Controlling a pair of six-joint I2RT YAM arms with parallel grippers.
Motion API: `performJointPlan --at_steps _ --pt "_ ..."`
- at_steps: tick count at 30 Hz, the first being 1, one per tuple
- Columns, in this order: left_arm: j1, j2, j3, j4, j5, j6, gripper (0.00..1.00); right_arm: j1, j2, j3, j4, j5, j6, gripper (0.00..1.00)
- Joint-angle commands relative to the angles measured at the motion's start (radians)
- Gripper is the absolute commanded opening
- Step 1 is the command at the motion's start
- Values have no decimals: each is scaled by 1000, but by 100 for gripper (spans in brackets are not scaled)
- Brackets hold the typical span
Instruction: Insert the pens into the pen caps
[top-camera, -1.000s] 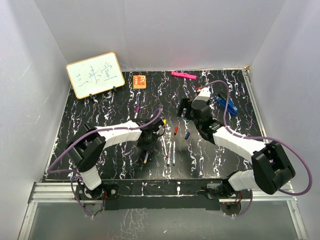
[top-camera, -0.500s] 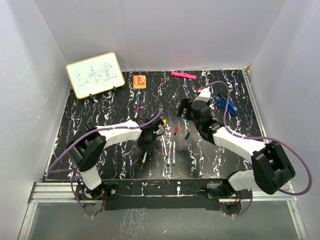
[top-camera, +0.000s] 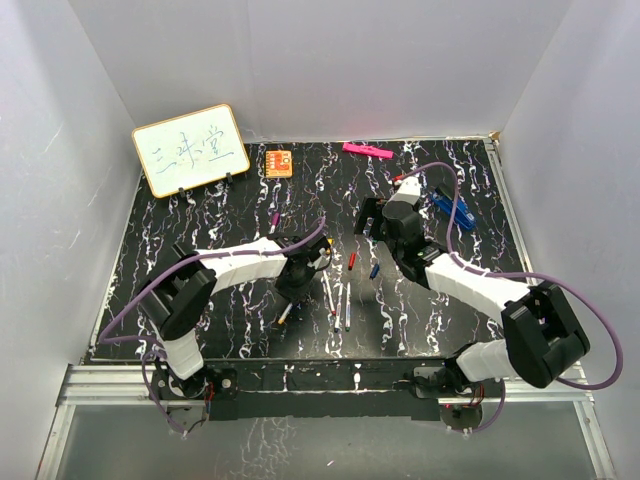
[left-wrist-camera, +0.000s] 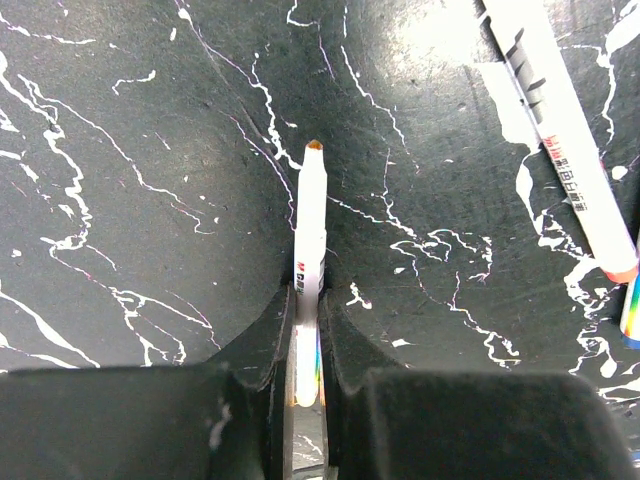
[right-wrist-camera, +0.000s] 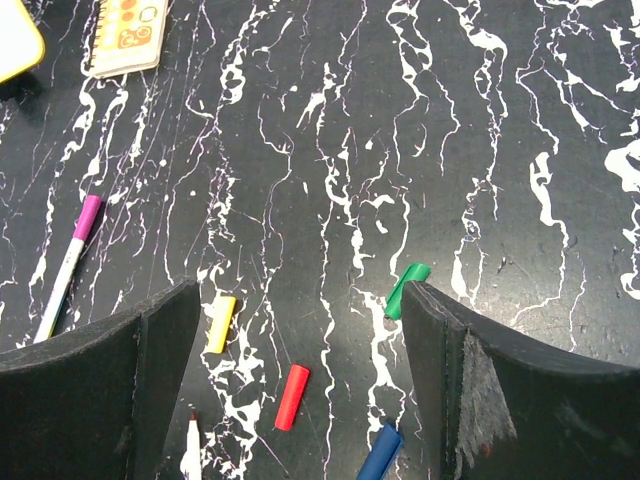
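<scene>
The left gripper is now clamping shut on a white pen with an orange tip. Its two black fingers are pressing the barrel from either side near its back end, and the tip is pointing away across the black marbled table. This is the change that matters. A second ago the jaws were standing apart around this same pen, and half a second ago they were only partly closed. The pick is therefore just being completed, and the pen is becoming ready to carry to a cap. Whether it is already lifting off the surface is hard to judge from the wrist view. Seen from above, the left arm is sitting in almost the same spot as before.

Just to the right, another white pen is lying loose on the table. Further right, a yellow cap, a red cap, a green cap and a blue cap are lying apart from one another, none of them fitted yet. The right gripper is hovering over them with its jaws wide and nothing between them, the green cap just beside one finger, in the same place as in the earlier frames
</scene>
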Motion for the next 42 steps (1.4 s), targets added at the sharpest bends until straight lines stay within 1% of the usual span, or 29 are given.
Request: performJointPlan --at_steps 1,4,9,15,22,30,33,39,41,42 --pt "-5 95 -84 -45 35 6 0 1 18 13 57 12 13 79" --pt "-5 64 -77 -47 25 6 0 1 35 19 47 9 18 77" --pt "-4 -55 -53 -34 21 6 0 0 81 52 1 3 21 73" --pt "-2 -203 -25 -39 -50 0 0 10 116 80 -18 -28 28 70" --pt "1 -368 -33 -18 -107 -23 0 91 198 159 -71 34 -7 69" --pt "9 -561 -127 54 -238 -84 0 172 307 236 -117 19 -6 68" --pt "15 -619 -162 86 -254 -99 0 188 356 273 -142 20 -3 66" --pt "22 -663 -202 103 -259 -110 0 199 441 324 -171 22 4 65" --pt "23 -669 -211 106 -258 -111 0 201 456 337 -174 21 5 63" --pt "23 -675 -217 115 -257 -111 0 200 465 345 -178 20 5 60"
